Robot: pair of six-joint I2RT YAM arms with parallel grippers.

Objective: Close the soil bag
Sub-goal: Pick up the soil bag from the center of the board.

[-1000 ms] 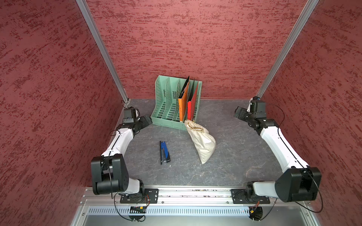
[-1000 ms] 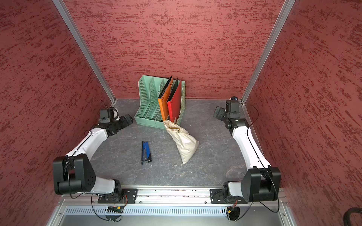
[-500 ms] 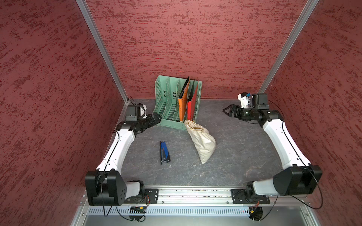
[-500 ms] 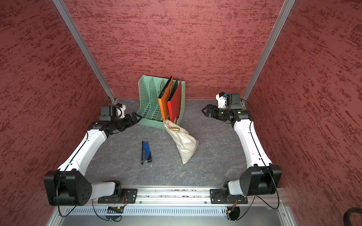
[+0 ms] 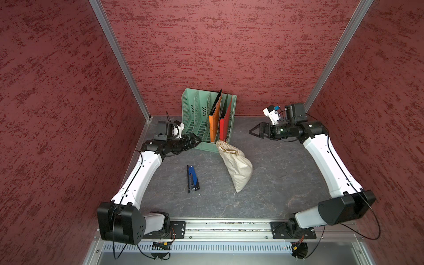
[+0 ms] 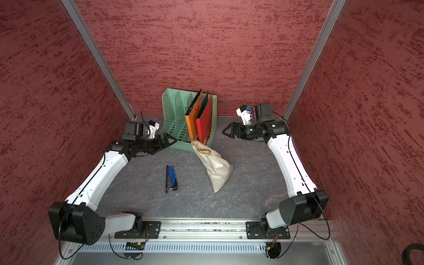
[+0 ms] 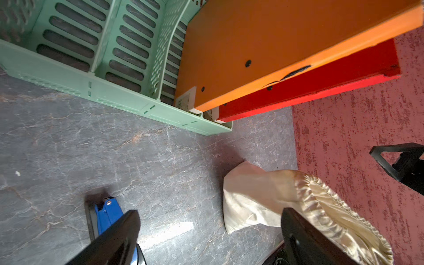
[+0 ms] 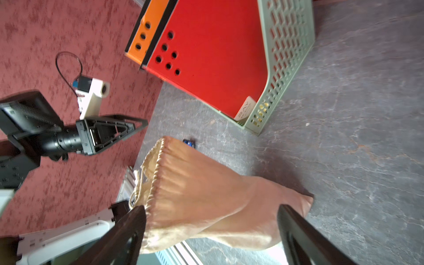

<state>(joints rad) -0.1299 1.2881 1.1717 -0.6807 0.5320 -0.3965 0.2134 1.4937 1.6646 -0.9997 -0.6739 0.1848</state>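
On the table (image 5: 286, 174), about midway between the 2 arms: cream bag (image 5: 238, 166), standing upright, bulging. Neck gathered, ringed by a thin cord (image 5: 227, 151), raised and clear of the front of the green rack (image 5: 195, 110), just below the red folder (image 5: 226, 121). Bottom corner pointing toward the near edge. Mouth not drawn tight, seen from the left wrist as a puckered, shiny rim; how far open, impossible to tell.

Left tool (image 5: 196, 140): spread wide, holding nothing, hanging above the table just in front of the rack, beside the bag's neck but apart from it. In the left wrist view, 2 black fingers (image 7: 114, 236) well apart, with bare table between.

Right tool (image 5: 253, 132): likewise spread and empty, aimed toward the rack and the bag's neck, clear of both. From the right wrist, bag framed between the 2 fingers (image 8: 124, 236) yet not touched.

In the rack: orange folder (image 5: 214, 124) and red folder, upright, side by side in the slots nearest the right arm. Blue stapler (image 5: 192, 177) flat on the table, beside the bag on the left arm's side, apart from it.
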